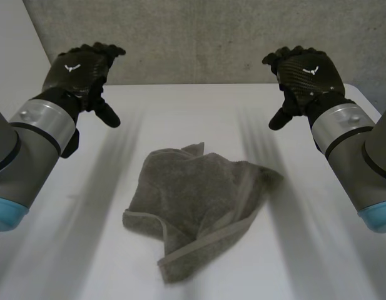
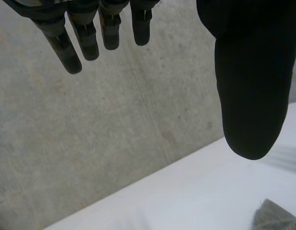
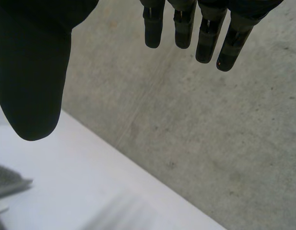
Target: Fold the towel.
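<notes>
A grey towel lies crumpled in a loose heap on the white table, in the middle and near the front. My left hand hangs raised above the table's far left, fingers relaxed and empty. My right hand hangs likewise above the far right, well clear of the cloth. In the left wrist view the fingers are straight, the thumb apart, and a bit of towel shows below the thumb. In the right wrist view the fingers are straight and a towel corner lies under the thumb.
A grey concrete wall rises right behind the table's far edge. Bare white tabletop runs all round the towel, to its left, right and behind it.
</notes>
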Robot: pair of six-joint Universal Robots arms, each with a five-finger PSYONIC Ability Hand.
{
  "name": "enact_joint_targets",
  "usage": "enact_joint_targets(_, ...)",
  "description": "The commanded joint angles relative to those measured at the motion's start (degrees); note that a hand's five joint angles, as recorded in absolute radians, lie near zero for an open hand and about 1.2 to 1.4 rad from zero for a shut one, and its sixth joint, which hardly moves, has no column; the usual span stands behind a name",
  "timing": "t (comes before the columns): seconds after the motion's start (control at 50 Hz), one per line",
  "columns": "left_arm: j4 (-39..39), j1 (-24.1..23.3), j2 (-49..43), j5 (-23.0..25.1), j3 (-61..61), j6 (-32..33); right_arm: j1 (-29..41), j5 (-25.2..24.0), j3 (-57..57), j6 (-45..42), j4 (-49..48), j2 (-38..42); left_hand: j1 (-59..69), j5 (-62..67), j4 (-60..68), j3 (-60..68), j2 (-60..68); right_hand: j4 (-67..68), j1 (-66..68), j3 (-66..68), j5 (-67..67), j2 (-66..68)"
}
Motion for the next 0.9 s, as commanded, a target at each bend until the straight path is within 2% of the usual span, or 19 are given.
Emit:
enact_joint_targets(0.02, -1.8, -0.8, -2.8, 0.0, -0.1, 0.5, 0.4, -1.3, -0.6, -10.7, 7.0, 2.7, 7.0, 5.8, 7.2, 7.1, 7.1, -3.3, -1.4, -2.1, -2.7, -2.8)
enact_joint_targets(0.08, -2.4, -1.2, -3.3, 0.0, -0.1, 1.5, 0.8, -1.5, -0.7, -13.8, 8.8, 3.4, 7.0, 5.8, 7.2, 7.2, 7.1, -3.3, -1.4, -2.1, -2.7, -2.8)
enact_joint_targets(0.12, -3.8, -1.6, -4.7, 0.1, -0.1, 5.3, 2.0, -1.9, -0.7, -18.4, 12.1, 4.1, 7.0, 5.8, 7.2, 7.2, 7.1, -3.3, -1.4, -2.1, -2.7, -2.8)
enact_joint_targets(0.2, -4.0, -2.0, -6.7, 0.2, -0.1, 10.1, 4.0, -2.3, -0.5, -19.3, 14.6, 4.2, 9.6, 8.4, 9.7, 9.7, 9.7, -0.8, 1.0, 0.3, -0.3, -0.4)
enact_joint_targets(0.3, -3.8, -0.9, -9.0, 2.9, -0.3, 13.9, 8.3, -2.1, -0.1, -12.6, 16.1, 4.2, 9.6, 8.4, 9.7, 9.7, 9.7, 1.0, 2.9, 2.1, 1.6, 1.5)
enact_joint_targets(0.34, -3.8, 0.8, -9.5, 6.2, -1.0, 13.7, 11.0, -2.0, 0.5, -2.6, 16.1, 4.9, 9.7, 8.5, 9.9, 9.8, 9.8, 0.5, 2.4, 1.6, 1.1, 1.0)
enact_joint_targets(0.36, -3.8, 0.8, -9.5, 6.2, -1.0, 13.7, 11.0, -2.0, 0.5, -2.5, 16.1, 4.9, 9.7, 8.5, 9.9, 9.8, 9.8, 0.5, 2.4, 1.6, 1.1, 1.0)
enact_joint_targets(0.38, -3.9, 2.8, -9.4, 7.5, -1.9, 13.7, 12.4, -1.9, 0.8, 1.6, 16.2, 6.2, 9.7, 8.5, 9.9, 9.8, 9.8, 0.0, 1.9, 1.1, 0.6, 0.5)
enact_joint_targets(0.4, -3.9, 2.8, -9.4, 7.5, -1.9, 13.7, 14.0, -1.9, 1.1, 5.5, 16.2, 7.6, 9.7, 8.5, 9.9, 9.8, 9.8, 0.0, 1.9, 1.1, 0.6, 0.5)
enact_joint_targets(0.44, -4.1, 5.7, -8.8, 9.3, -3.9, 13.6, 16.1, -2.1, 1.3, 8.5, 16.2, 8.8, 9.7, 8.5, 9.9, 9.8, 9.8, -0.6, 1.2, 0.5, -0.1, -0.2)
enact_joint_targets(0.46, -4.1, 5.7, -8.8, 9.3, -3.9, 13.6, 16.2, -2.1, 1.3, 8.5, 16.2, 8.8, 9.7, 8.5, 9.9, 9.8, 9.8, -0.7, 1.2, 0.5, -0.1, -0.2)
enact_joint_targets(0.5, -4.1, 7.0, -8.4, 10.1, -6.1, 13.6, 20.5, -2.0, 2.2, 11.1, 15.0, 10.4, 8.9, 7.7, 9.1, 9.0, 9.0, -2.0, -0.2, -0.9, -1.5, -1.6)
enact_joint_targets(0.62, -3.7, 7.9, -7.0, 10.3, -9.8, 13.7, 25.2, -2.0, 3.2, 10.6, 11.5, 13.7, 8.4, 7.2, 8.6, 8.5, 8.5, -3.0, -1.2, -1.9, -2.5, -2.6)
enact_joint_targets(0.66, -3.3, 9.4, -5.9, 10.4, -12.1, 13.7, 27.0, -1.9, 3.9, 9.0, 10.0, 15.5, 6.6, 5.4, 6.7, 6.7, 6.6, -3.0, -1.2, -1.9, -2.5, -2.6)
enact_joint_targets(0.84, -3.3, 11.5, -4.5, 10.7, -15.0, 13.7, 28.3, -1.2, 5.7, 3.0, 9.6, 18.1, 1.3, 0.1, 1.5, 1.4, 1.4, 0.7, 2.5, 1.8, 1.2, 1.1)
enact_joint_targets(0.9, -3.3, 12.1, -4.5, 10.9, -15.5, 13.7, 28.2, 0.4, 6.1, 1.9, 8.9, 18.4, 1.2, 0.0, 1.3, 1.3, 1.3, 8.8, 10.6, 9.9, 9.3, 9.2)
